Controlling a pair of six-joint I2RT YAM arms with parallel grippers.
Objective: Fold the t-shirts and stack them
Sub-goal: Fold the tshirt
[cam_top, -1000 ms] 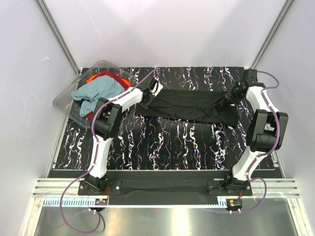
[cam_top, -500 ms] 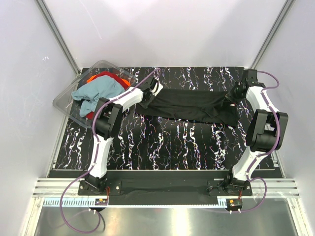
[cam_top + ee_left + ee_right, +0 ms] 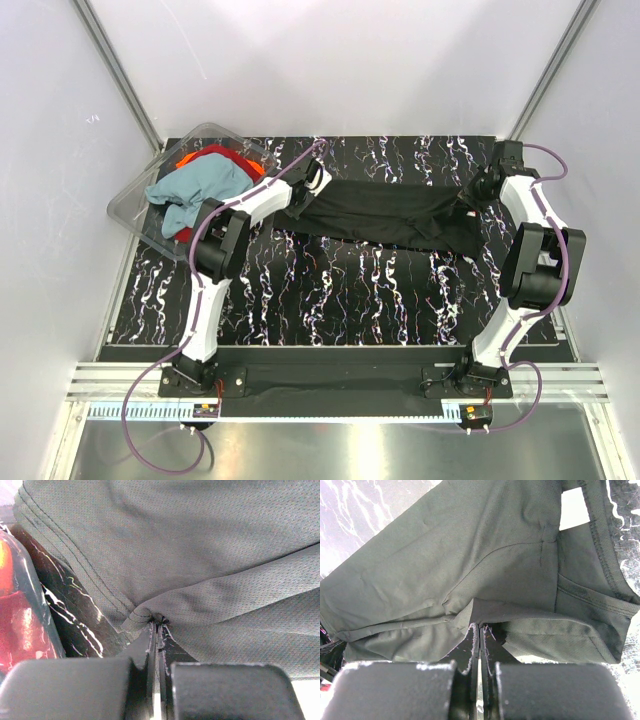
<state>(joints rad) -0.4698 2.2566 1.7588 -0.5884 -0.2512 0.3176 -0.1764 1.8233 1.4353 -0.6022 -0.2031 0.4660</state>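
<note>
- Well, barely anything has changed in the last second: the black shirt [image 3: 385, 215] lies across the far half of the desk [image 3: 350, 290] in the same long, slightly sagging band, strung between my two hands as before.
- My left hand [image 3: 312, 183] is clamped tight on the shirt's left end. In its wrist view the fingers [image 3: 142, 647] meet with a small pinch of cloth caught at their tips, and creases fan out from that pinch.
- A double-stitched hem runs diagonally down toward that grip.
- My right hand [image 3: 478, 192] is likewise pressed closed on the shirt's right end, with a fold of cloth nipped between the fingertips [image 3: 470, 645]. A thicker stitched edge curves along the right side of that wrist view.
- The one difference I can make out is that my left arm's elbow sits a hair further toward the middle of the desk than a second ago. My right arm looks as it did.
- The teal shirt [image 3: 200, 185] is heaped on top of the red shirt [image 3: 225, 155] inside the tub [image 3: 135, 210] at the far left corner of the desk, both lying as they did earlier.
- The tub stands just left of my left hand.
</note>
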